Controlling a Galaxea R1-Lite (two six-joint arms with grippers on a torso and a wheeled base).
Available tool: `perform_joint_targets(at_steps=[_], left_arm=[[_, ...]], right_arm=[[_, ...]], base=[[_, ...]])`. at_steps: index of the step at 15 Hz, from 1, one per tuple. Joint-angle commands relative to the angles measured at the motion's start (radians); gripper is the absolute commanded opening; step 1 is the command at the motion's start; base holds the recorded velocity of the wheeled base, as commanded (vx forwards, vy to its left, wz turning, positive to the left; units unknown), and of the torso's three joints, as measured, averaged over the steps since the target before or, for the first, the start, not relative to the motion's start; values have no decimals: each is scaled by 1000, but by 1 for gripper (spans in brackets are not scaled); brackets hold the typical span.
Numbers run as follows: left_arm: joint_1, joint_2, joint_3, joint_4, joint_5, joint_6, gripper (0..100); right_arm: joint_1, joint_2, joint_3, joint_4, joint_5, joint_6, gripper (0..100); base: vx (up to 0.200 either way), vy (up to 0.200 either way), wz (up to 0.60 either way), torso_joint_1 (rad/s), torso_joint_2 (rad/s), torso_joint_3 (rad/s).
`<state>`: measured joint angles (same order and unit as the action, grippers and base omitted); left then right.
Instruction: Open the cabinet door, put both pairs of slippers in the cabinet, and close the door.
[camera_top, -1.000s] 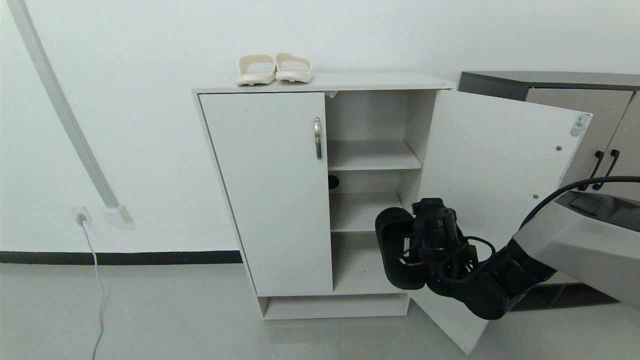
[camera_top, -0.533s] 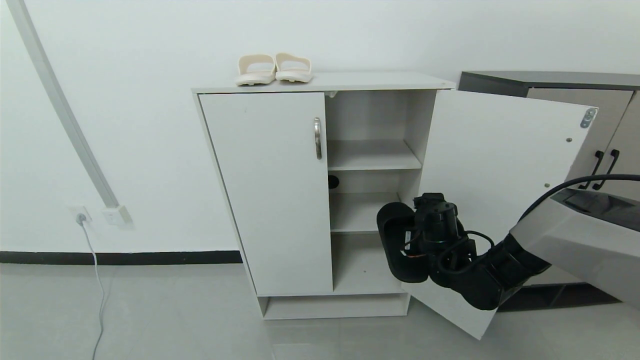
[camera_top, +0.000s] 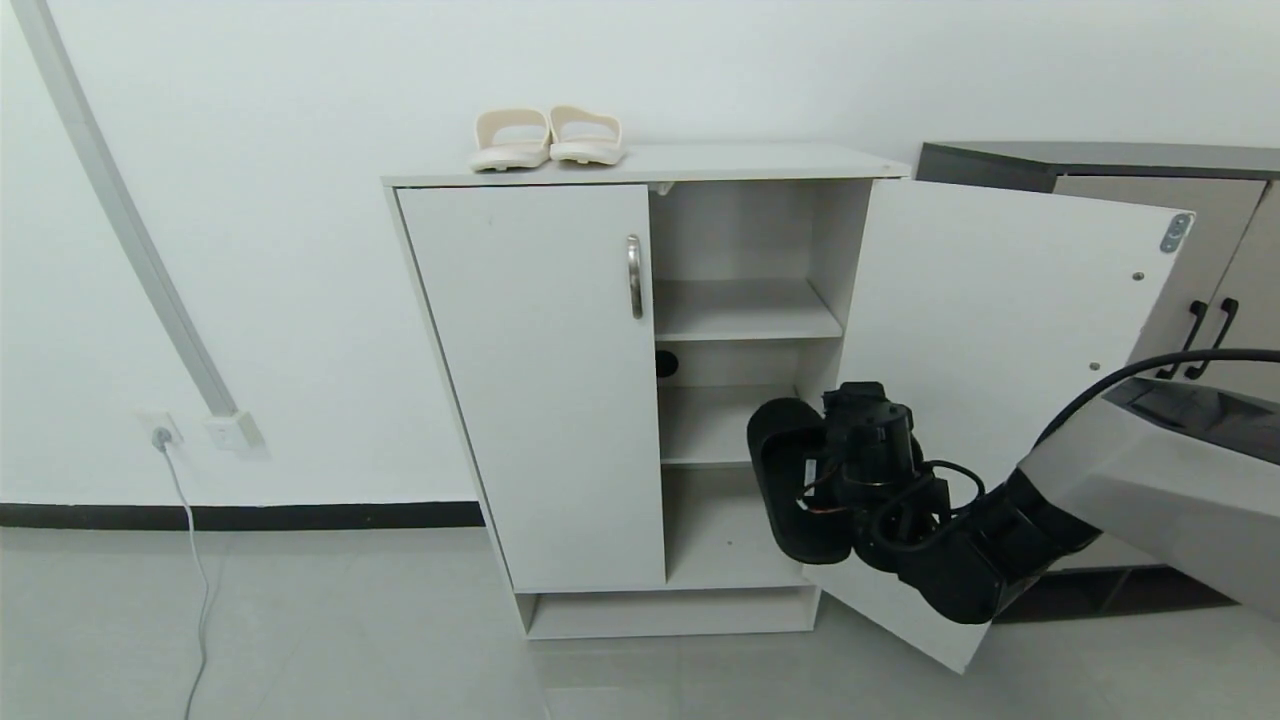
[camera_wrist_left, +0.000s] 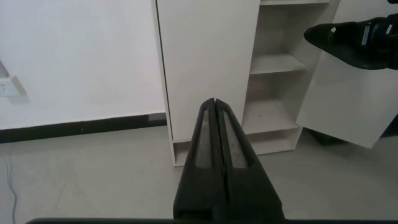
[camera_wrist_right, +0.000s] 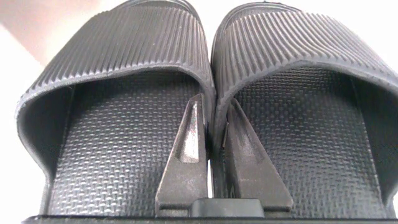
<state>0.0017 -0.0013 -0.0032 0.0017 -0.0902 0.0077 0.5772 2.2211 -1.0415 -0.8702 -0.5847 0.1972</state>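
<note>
A white cabinet (camera_top: 520, 380) stands against the wall with its left door shut and its right door (camera_top: 990, 320) swung open, baring three shelves. A beige pair of slippers (camera_top: 548, 137) sits on the cabinet's top. My right gripper (camera_wrist_right: 211, 124) is shut on the inner edges of a black pair of slippers (camera_wrist_right: 143, 124), held side by side. The black slippers (camera_top: 790, 480) hang before the open compartment, level with the lower shelves, close to the open door. My left gripper (camera_wrist_left: 213, 115) is shut on nothing, well above the floor and facing the cabinet (camera_wrist_left: 205, 62).
A grey cabinet (camera_top: 1150, 190) with black handles stands right behind the open door. A wall socket with a cable (camera_top: 160, 435) is at the left, and a slanted conduit runs up the wall. Bare floor (camera_top: 300, 620) lies before the cabinet.
My right gripper has risen a little with the black slippers, nearer the middle shelf. The open door has swung slightly wider. The beige pair has not moved.
</note>
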Motion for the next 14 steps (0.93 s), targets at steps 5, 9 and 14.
perform_joint_targets(at_steps=[5,9,14], left_arm=[[0,1,0,0,1,2,0],[0,1,0,0,0,2,0],[0,1,0,0,0,2,0]], right_arm=[[147,72,-52,-12,29,39,0],[144,103,-58,-12,20,45,0],[136,129,-66,-12,16,45,0]], base=[[0,0,0,0,0,0],[0,0,0,0,0,0],[0,0,0,0,1,-22]])
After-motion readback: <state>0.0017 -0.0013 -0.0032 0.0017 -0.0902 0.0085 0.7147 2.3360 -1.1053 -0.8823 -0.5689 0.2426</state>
